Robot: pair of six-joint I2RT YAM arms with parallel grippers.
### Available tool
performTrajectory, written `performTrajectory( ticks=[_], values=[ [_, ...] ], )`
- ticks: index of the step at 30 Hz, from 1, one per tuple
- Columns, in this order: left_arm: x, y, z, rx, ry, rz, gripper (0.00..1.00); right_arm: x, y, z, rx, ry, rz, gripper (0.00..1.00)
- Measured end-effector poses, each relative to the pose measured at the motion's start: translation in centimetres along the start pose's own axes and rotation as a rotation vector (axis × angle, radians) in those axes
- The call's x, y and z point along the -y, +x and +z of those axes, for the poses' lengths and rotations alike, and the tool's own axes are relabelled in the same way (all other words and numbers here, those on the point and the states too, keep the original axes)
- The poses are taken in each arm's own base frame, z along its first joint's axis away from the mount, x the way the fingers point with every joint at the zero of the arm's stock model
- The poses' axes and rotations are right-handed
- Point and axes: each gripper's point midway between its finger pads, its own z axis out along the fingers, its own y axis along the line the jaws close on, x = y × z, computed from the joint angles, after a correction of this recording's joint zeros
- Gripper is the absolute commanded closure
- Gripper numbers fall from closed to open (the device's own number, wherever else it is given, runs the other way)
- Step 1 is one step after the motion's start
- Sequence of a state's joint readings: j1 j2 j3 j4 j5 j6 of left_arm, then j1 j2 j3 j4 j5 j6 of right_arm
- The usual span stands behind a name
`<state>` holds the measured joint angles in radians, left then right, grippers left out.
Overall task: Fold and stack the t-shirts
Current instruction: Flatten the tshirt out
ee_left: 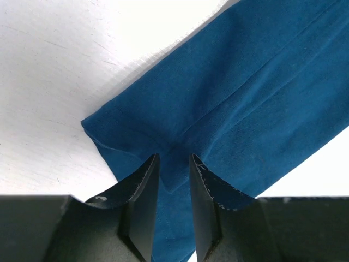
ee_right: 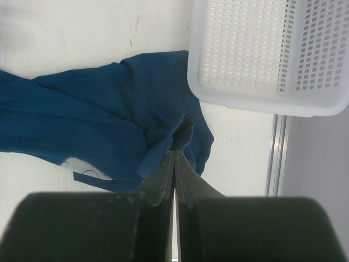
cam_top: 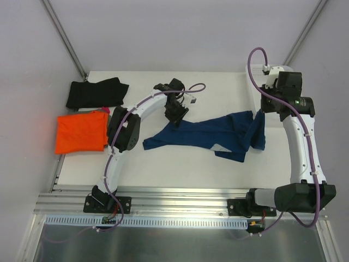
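Note:
The navy blue t-shirt (cam_top: 207,134) lies stretched across the middle of the table. My left gripper (cam_top: 175,117) is over its upper left edge. In the left wrist view the gripper (ee_left: 174,158) has its jaws a little apart, with flat blue cloth (ee_left: 240,98) under and between them. My right gripper (cam_top: 263,109) is shut on a bunched fold at the shirt's right end (ee_right: 109,109), as the right wrist view (ee_right: 174,154) shows. The orange t-shirt (cam_top: 82,132) lies folded at the left. The black t-shirt (cam_top: 95,93) lies folded behind it.
A white plastic lattice basket (ee_right: 262,93) stands just beyond the navy shirt's right end, by the table's right rail. A white patch with a small print (ee_right: 87,166) shows on the navy shirt. Metal rails run along the table's near edge (cam_top: 180,204).

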<state>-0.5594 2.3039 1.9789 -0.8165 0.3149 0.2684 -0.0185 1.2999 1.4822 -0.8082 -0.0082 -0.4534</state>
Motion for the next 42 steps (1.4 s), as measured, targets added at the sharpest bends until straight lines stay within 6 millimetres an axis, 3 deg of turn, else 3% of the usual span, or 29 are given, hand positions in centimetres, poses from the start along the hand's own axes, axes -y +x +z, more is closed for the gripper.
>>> performTrajectory(
  ticks=[12, 19, 22, 23, 24, 33, 38, 42],
  values=[
    [0.0, 0.1, 0.1, -0.003, 0.0, -0.024, 0.72, 0.1, -0.6, -0.1, 0.015, 0.003, 0.0, 0.99],
    [-0.2, 0.9, 1.4, -0.031, 0.008, -0.037, 0.71, 0.1, -0.6, -0.1, 0.015, 0.003, -0.002, 0.99],
    [-0.3, 0.9, 1.5, -0.029, 0.007, -0.041, 0.84, 0.1, -0.6, -0.1, 0.016, 0.003, -0.003, 0.99],
    [-0.4, 1.0, 1.5, -0.029, 0.006, -0.043, 0.98, 0.1, -0.6, -0.1, 0.015, 0.003, -0.004, 1.0],
    [-0.4, 0.9, 1.5, -0.027, 0.005, -0.047, 1.0, 0.1, -0.6, -0.1, 0.015, 0.003, -0.004, 0.99],
    [-0.6, 1.0, 1.3, -0.025, -0.006, -0.067, 1.0, 0.1, -0.7, -0.1, 0.016, 0.003, -0.003, 1.0],
    [-1.4, 0.9, -0.5, -0.018, -0.077, -0.051, 1.0, 0.2, -1.3, -0.3, 0.032, 0.006, -0.004, 1.0],
    [-2.0, -1.2, -6.2, 0.079, -0.181, 0.011, 1.0, 0.4, -1.9, -0.6, 0.052, 0.009, -0.005, 0.99]
  ],
)
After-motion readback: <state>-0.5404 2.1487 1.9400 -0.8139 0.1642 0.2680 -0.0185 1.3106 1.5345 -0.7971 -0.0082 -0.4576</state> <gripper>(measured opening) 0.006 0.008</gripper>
